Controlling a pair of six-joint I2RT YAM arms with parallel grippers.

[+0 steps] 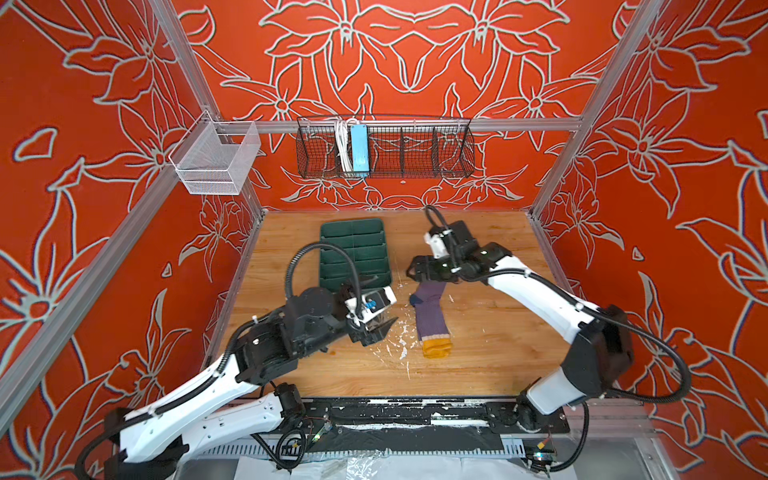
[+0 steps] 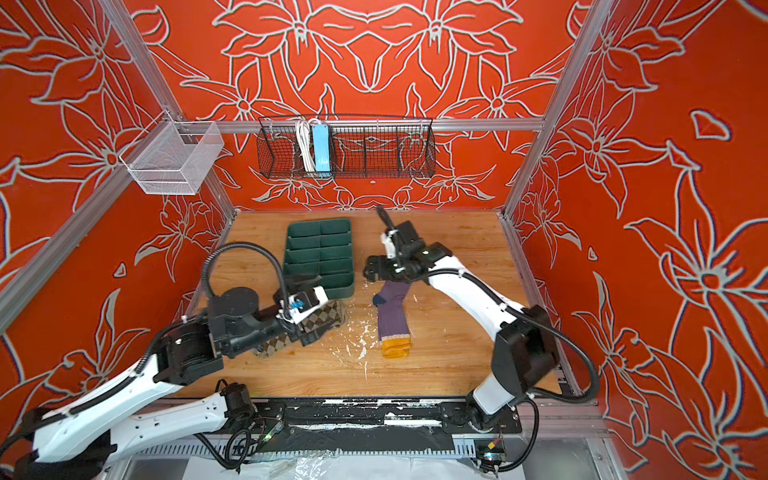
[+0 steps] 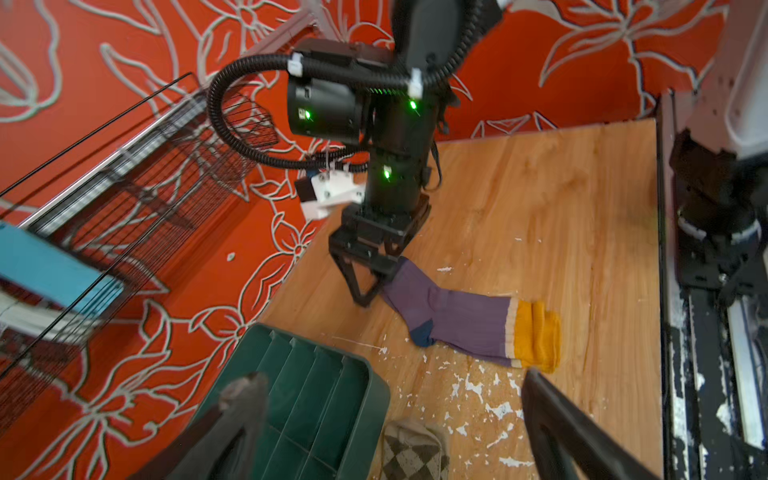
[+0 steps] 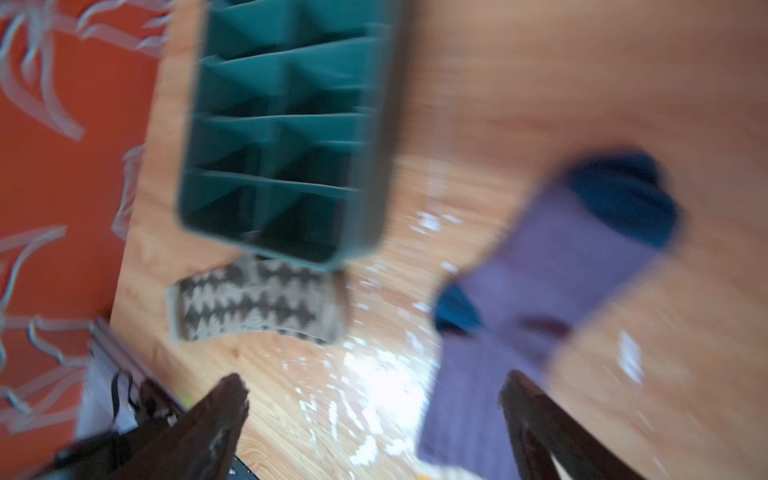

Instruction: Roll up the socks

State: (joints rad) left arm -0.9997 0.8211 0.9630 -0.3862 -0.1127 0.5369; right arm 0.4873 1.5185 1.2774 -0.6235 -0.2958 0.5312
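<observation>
- Neither sock is rolled yet. The step in hand looks like the approach for a first grasp.
- The purple sock [image 1: 430, 318] lies flat on the table [image 1: 478, 353], just off the near corner of the green divider tray [image 1: 353, 249]. Its teal heel is nearest the tray and its mustard cuff farthest from it.
- The right gripper [image 3: 368, 286] hangs over the toe, jaws spread wide, holding nothing.
- The argyle sock [image 2: 322, 320] lies just beside the tray's near edge, under the left gripper [image 3: 388, 376], which is also wide open and empty.
- The next move is likely to lower onto the toe, pinch it, then roll the fabric toward the cuff, away from the tray.
</observation>
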